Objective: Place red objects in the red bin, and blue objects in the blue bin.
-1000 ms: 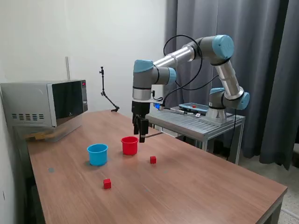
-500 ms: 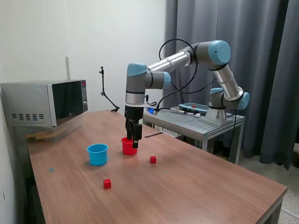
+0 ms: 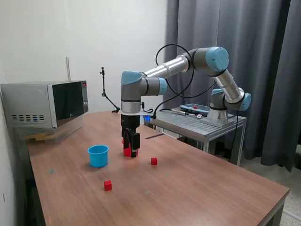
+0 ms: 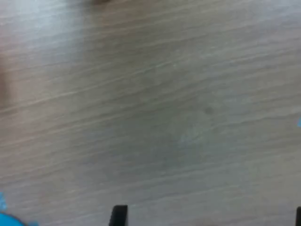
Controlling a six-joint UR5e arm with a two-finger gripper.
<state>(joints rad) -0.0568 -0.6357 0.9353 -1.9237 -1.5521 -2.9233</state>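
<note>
In the exterior view my gripper (image 3: 131,149) hangs low over the wooden table, in front of the red bin (image 3: 126,151), which it mostly hides. The light blue bin (image 3: 98,156) stands to the exterior view's left of it. One red cube (image 3: 154,161) lies on the table to the right of the gripper. Another red cube (image 3: 107,185) lies nearer the front. Blue objects are in view. The blurred wrist view shows bare wood, my gripper (image 4: 208,219) with its fingertips (image 4: 118,215) far apart and nothing between them, and a light blue sliver (image 4: 5,219) at the frame corner.
A microwave (image 3: 44,104) stands at the table's back, on the exterior view's left. A thin black stand (image 3: 106,96) rises behind it. A metal bench (image 3: 202,121) carries the arm's base beyond the table. The table's front edge (image 3: 277,197) runs at the right.
The arm has swung toward the exterior view's left and come lower. The gripper went from beside the red bin to in front of it. The cubes and both bins stayed put.
</note>
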